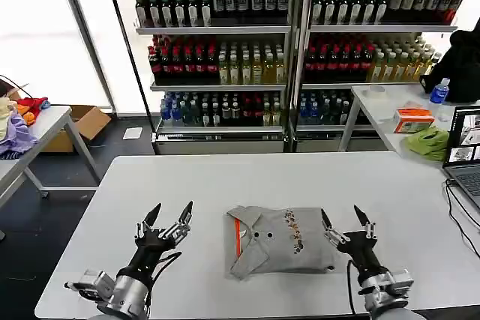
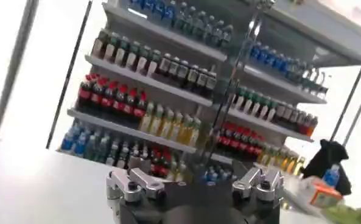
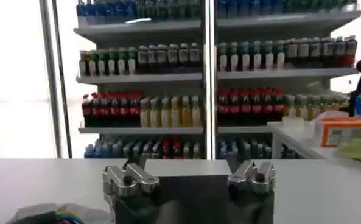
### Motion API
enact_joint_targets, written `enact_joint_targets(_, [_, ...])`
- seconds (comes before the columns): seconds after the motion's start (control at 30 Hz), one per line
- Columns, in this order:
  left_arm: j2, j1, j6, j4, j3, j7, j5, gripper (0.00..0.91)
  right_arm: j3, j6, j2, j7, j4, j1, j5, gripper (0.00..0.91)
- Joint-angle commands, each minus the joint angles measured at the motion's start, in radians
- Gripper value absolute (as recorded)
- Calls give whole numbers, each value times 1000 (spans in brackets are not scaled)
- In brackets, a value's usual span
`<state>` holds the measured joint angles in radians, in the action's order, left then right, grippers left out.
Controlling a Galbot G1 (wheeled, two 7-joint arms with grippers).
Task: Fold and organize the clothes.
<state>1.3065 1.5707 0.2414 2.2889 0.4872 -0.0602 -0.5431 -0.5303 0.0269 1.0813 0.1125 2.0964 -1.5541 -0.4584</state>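
From the head camera I count one shirt [image 1: 279, 247] on the white table [image 1: 225, 185], a light grey collared one already folded into a compact block, its long axis running across the table from one gripper toward the other, orange-red placket lining at the end facing my left gripper [image 1: 169, 219]. That gripper hovers with fingers spread and empty, well apart from the collar end; my right gripper [image 1: 346, 222], also spread and holding nothing, sits just beside the shirt's other end and is, I judge, the nearer arm for any next nudge or pick. From the left wrist camera I see two finger bases at the frame's foot, with drink shelves [image 2: 186, 73] ahead. From the right wrist camera the same pair of finger bases appears, and a corner of grey cloth with its multicolour print [image 3: 61, 216] lies just off that gripper, toward the left arm. Two grippers, one garment.
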Motion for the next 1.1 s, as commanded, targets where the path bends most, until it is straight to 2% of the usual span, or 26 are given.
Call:
enact_joint_targets(0.03, [18,136,-117,14,-15,8,332,907,-166,-114,-4,-81,14,-156,-94,907])
enact_joint_targets(0.2, [14,156,-139,-26,20,27,318,907,-167,-103,5,-84,16,-159,-87,907])
enact_joint_targets(0.3, [7,154,-140,-59,33,33,280,907,-156,-65,14,-86,19,-156,-89,907])
enact_joint_targets(0.4, [1,150,-140,-70,41,35,270,907,-143,-64,18,-88,20,-153,-105,907])
enact_joint_targets(1.1, [-18,142,-135,-89,71,41,231,907,-132,-94,18,-73,8,-158,-57,907])
